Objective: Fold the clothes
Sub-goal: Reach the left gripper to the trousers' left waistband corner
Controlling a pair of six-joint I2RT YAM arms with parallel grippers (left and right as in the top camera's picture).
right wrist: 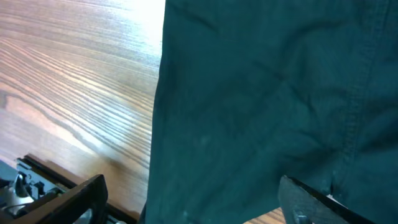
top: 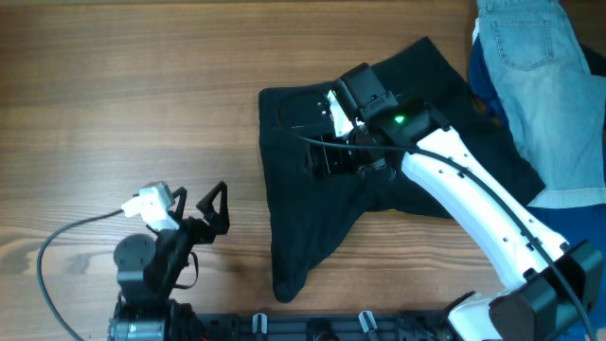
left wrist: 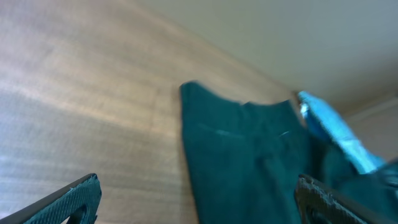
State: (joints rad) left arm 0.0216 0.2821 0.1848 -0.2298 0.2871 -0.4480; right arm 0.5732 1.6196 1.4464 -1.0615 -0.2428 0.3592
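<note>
The right gripper [right wrist: 193,186] stands nearest, jaws spread wide and holding nothing, poised over the black garment [top: 295,223]. We find the garment lying spread and somewhat rumpled on the bench [top: 114,85], right of centre. The left gripper [top: 201,201] sits well apart, likewise released and empty. We judge the first fold not yet taken. The next move calls for pinching an edge and carrying it across.

Black left claw [top: 210,196], white right arm [top: 492,213] (green light [top: 400,119] lit), black cables [top: 454,161].
</note>
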